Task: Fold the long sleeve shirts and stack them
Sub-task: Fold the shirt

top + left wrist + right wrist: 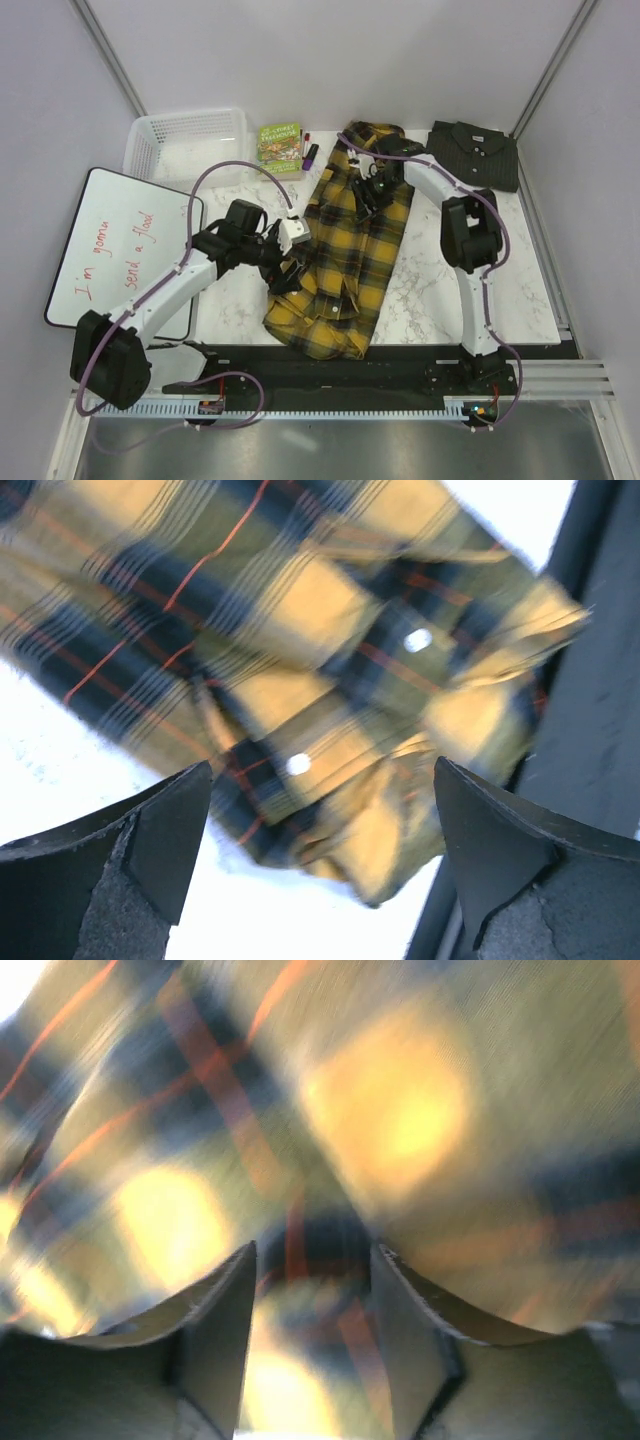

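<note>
The yellow-and-black plaid shirt [352, 262] lies as a long strip down the middle of the table, its lower end bunched near the front edge. The dark grey shirt [476, 153] lies folded at the back right. My left gripper [286, 278] hovers over the plaid shirt's [300, 650] lower left edge. That gripper [320, 815] is open wide with nothing between its fingers. My right gripper [371, 194] is low on the upper part of the shirt. Its jaws stand apart, and blurred plaid cloth [400, 1120] fills the view behind the gripper [314, 1260].
A white basket [190, 140] stands at the back left, with a green book [280, 148] and markers [310, 152] beside it. A whiteboard [125, 250] with red writing lies at the left. A black rail [400, 358] runs along the front edge.
</note>
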`<state>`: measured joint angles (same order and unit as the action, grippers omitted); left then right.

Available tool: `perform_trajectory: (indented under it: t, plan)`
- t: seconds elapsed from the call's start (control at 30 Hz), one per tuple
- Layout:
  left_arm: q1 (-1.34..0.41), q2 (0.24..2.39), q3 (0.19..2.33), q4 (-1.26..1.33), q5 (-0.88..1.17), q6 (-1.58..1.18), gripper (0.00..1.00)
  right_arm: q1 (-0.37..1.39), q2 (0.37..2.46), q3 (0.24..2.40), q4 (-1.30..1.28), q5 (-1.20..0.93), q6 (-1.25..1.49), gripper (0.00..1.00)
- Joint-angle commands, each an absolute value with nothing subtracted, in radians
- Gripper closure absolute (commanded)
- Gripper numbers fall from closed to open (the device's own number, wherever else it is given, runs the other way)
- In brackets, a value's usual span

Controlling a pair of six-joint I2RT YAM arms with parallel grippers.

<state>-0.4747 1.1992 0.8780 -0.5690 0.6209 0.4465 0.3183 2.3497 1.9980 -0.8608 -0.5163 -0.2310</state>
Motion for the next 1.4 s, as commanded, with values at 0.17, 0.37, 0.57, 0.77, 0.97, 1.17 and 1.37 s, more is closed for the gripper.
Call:
perform_trajectory:
  t: [0.17, 0.37, 0.57, 0.77, 0.97, 1.17, 1.37]
  plan:
    - [-0.528, 1.459, 0.891, -0.612, 0.469, 0.649, 0.25, 0.319, 1.980, 1.666, -0.882, -0.476, -0.252, 0.44]
    - [-0.531, 1.529, 0.896, -0.632, 0.453, 0.637, 0.41, 0.319, 2.032, 1.511, -0.779, -0.359, -0.216, 0.54]
    - [-0.529, 1.557, 0.893, -0.632, 0.480, 0.595, 0.42, 0.305, 2.204, 1.672, -0.756, -0.207, -0.222, 0.60]
    - [-0.598, 1.693, 0.948, -0.632, 0.613, 0.454, 0.50, 0.261, 2.361, 1.922, -0.796, -0.146, -0.261, 0.60]
    - [-0.701, 1.770, 1.066, -0.638, 0.721, 0.342, 0.51, 0.242, 2.359, 2.030, -0.857, -0.208, -0.346, 0.54]
    - [-0.695, 1.500, 1.026, -0.644, 0.756, 0.409, 0.33, 0.235, 2.010, 1.806, -0.957, -0.394, -0.538, 0.43]
    - [-0.675, 1.229, 0.884, -0.650, 0.617, 0.654, 0.11, 0.222, 1.633, 1.489, -0.979, -0.408, -0.837, 0.36]
